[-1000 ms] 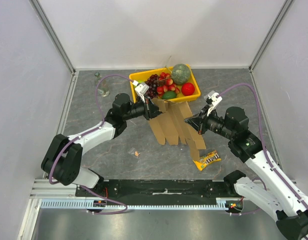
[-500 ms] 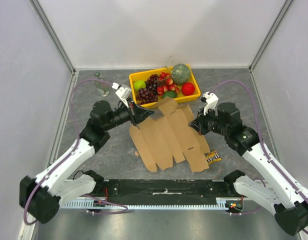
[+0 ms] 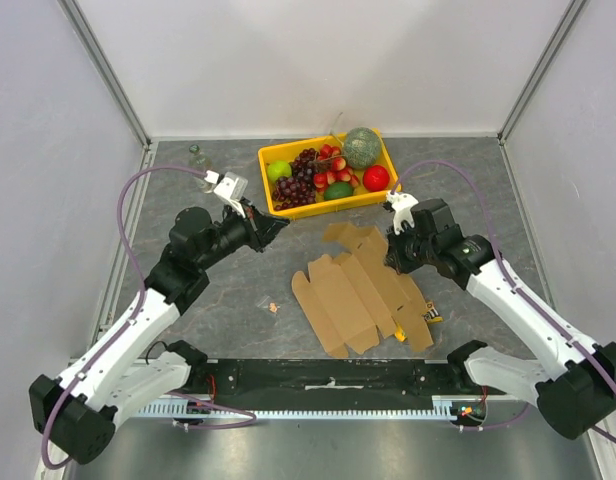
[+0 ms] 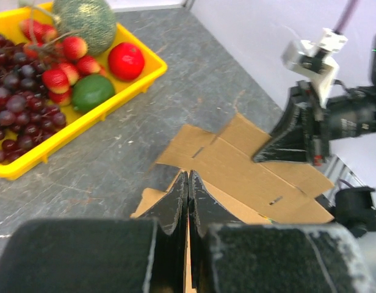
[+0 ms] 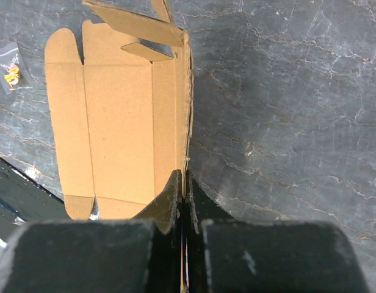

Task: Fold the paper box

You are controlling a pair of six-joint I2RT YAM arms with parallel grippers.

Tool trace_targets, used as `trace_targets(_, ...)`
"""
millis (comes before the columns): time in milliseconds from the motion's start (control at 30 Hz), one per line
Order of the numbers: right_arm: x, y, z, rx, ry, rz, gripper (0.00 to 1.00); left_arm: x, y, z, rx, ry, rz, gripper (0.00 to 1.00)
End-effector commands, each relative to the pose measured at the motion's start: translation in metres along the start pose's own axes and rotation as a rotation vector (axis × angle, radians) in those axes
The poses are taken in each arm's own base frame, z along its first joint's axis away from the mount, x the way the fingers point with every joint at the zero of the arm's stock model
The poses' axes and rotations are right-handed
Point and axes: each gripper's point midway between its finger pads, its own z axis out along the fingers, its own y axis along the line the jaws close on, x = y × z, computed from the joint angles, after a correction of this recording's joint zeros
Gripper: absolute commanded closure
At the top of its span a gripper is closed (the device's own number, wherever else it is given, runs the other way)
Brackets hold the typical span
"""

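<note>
- Nearest to us, the small yellow candy packet (image 3: pixel 430 317) is peeking out from under the near right corner of the plain brown die-cut cardboard paper box (image 3: pixel 353 295).
- The paper box is lying opened out on the grey marbled table (image 3: pixel 218 300) with its right side held up, right of centre between the 2 arms. The flaps at its far end are lifting a little.
- The black 2-finger right gripper (image 5: pixel 184 178) is sitting at the sheet's right edge with its jaws closed. In the right wrist view a raised edge strip is running straight into the fingertips, so we are judging that it is pinching that edge, though the contact itself is hidden.
- The black 2-finger left gripper (image 3: pixel 276 225) is hovering beyond the sheet's far left corner, apart from it, with its jaws pressed together on nothing.
- Farthest off, the yellow plastic tray (image 3: pixel 318 207) of fruit is standing near the sheet's far end without touching it.
- We are reading this as the opening step: the right wall is already being folded up along its crease.
- Next, we are expecting the left gripper to come down and pin the base panel or take a side flap, while the right one keeps turning its edge up along the crease. The packet underneath may be tilting that corner.
</note>
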Motion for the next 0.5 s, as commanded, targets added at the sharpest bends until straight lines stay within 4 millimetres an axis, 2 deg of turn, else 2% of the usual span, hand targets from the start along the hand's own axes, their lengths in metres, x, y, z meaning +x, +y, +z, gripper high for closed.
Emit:
trace_targets(0, -0.023, 0.001, -0.004, -0.007, -0.034, -0.091, 1.00, -0.009, 0.028, 0.015, -0.075, -0.043, 0.007, 0.98)
trace_targets(167, -0.020, 0.003, 0.010, -0.042, 0.003, -0.142, 1.00, 0.005, 0.056, 0.039, -0.122, -0.008, -0.038, 0.98)
trace_targets(300, -0.022, 0.009, 0.018, -0.068, 0.009, -0.179, 1.00, 0.021, 0.080, 0.053, -0.173, -0.001, -0.084, 0.70)
trace_targets(467, -0.022, 0.019, 0.028, -0.085, 0.034, -0.247, 1.00, 0.042, 0.097, 0.066, -0.194, 0.037, -0.102, 0.55)
